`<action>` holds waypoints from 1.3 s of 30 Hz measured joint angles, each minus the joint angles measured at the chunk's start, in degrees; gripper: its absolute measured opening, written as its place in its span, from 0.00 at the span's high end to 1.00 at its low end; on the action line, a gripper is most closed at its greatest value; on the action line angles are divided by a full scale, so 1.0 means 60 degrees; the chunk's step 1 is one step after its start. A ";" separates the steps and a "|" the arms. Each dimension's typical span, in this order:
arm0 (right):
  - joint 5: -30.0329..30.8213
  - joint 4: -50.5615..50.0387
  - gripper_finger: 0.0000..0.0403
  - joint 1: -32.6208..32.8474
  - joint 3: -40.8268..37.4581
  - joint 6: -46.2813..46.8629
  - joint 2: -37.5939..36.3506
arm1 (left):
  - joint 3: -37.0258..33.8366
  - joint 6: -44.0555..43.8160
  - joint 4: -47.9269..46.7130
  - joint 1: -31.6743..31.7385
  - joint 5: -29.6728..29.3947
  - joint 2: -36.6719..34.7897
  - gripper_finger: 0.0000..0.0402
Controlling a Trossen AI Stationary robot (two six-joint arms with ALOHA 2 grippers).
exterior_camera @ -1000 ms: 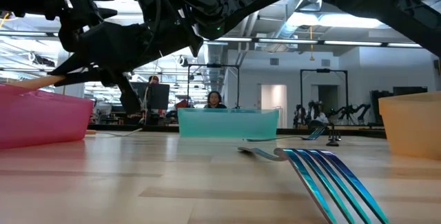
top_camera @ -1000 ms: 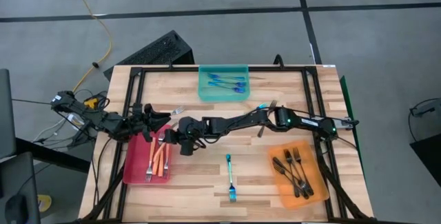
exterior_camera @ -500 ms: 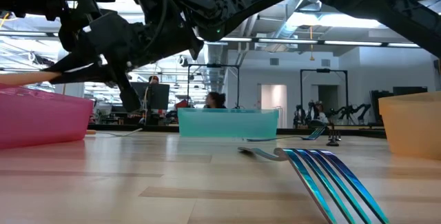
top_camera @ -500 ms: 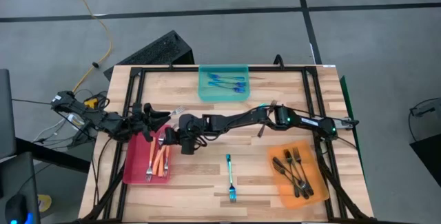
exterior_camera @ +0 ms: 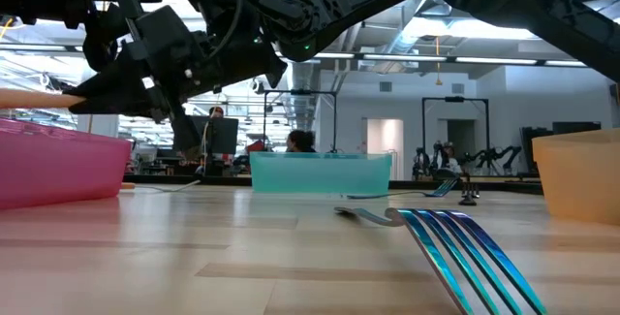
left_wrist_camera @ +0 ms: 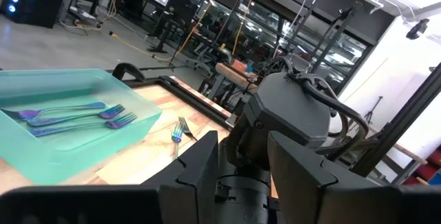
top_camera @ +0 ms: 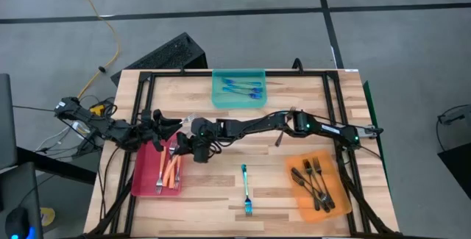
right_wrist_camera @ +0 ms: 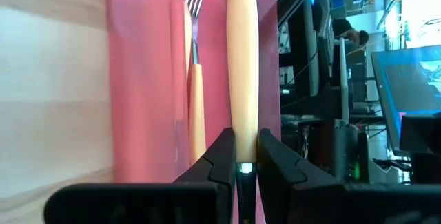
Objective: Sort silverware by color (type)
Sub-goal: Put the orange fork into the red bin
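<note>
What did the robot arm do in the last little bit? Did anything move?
The right gripper, still shut on an orange-handled fork, slid a little farther over the red tray, toward the forks already lying there. It has not let go. The left gripper stayed at the tray's far corner. The blue fork on the table, the teal tray and the orange tray did not move.

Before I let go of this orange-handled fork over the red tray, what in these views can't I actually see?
- Right gripper, right wrist view: the held orange-handled fork shows only its handle; its tines sit behind the fingers.
- Red tray, high view: both arms cover its upper end, so any forks there are hidden.
- Red tray, low view: the wall hides its contents.
- Left gripper, left wrist view: the right arm's wrist blocks what lies ahead.
</note>
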 joint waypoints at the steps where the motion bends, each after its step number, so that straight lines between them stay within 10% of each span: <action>1: -0.0173 0.0003 0.85 -0.0004 0.0000 0.0130 0.0000 | 0.0000 0.0000 0.0004 0.0003 0.0003 0.0000 0.72; 29: -0.3807 0.2098 0.85 -0.0317 0.0636 0.3692 0.0366 | 0.0024 0.0440 0.0202 0.0000 -0.0103 -0.0013 0.72; 39: -0.3636 0.1996 0.85 -0.0324 0.2082 0.5326 0.1552 | 0.0011 0.0448 -0.0002 0.0002 -0.0227 -0.0222 0.72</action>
